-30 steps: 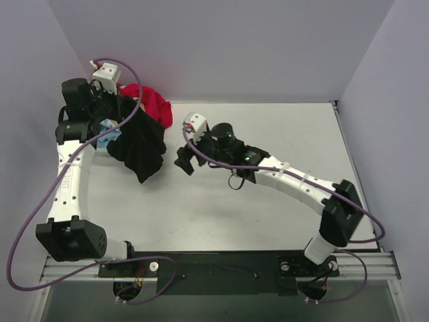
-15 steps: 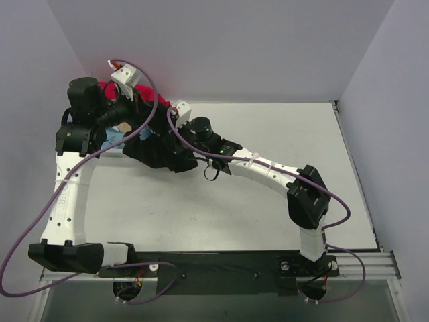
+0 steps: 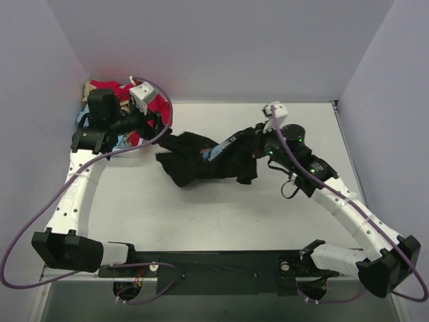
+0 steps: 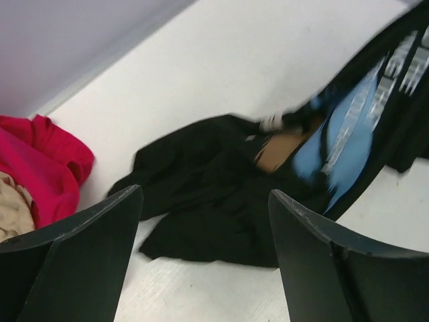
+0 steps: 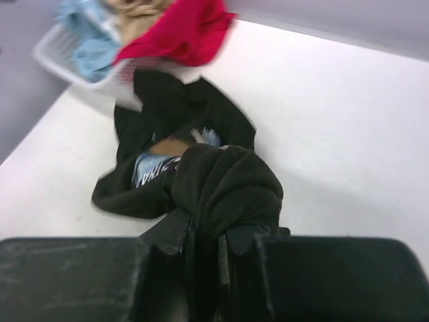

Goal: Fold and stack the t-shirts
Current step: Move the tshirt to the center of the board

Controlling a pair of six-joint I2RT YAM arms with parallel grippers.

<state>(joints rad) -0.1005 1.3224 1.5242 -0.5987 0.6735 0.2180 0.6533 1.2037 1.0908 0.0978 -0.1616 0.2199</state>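
The task is sitting at its very start: no shirt is folded and no stack is showing anywhere on the bare white counter (image 3: 221, 221), which is looking smooth and matte.

Nearest the bases, the right hand (image 5: 204, 258) is pinching a thick wad of the black t-shirt (image 3: 201, 164), its fingers closed tight on the cloth. The shirt is trailing from that grip leftward across the middle of the counter in a long rumpled band, twisted rather than flat, with its far end bunching into a loose heap. The fabric is looking like soft, limp knit, falling in heavy folds. A light-blue-and-white print is peeking out between the folds, and a tan patch, perhaps a neck label, is showing near it. By my judgement it is needing to be spread flat before any fold can begin.

Further back, the left hand (image 4: 204, 198) is hovering just beyond the heaped end, fingers wide apart and holding nothing.

At the far left corner, the white lattice basket (image 5: 64, 64) is holding the rest: a red t-shirt (image 5: 181, 30) spilling over its rim, a pale blue t-shirt (image 5: 84, 43) and a tan t-shirt (image 5: 137, 8), all crumpled together and waiting to be taken out.
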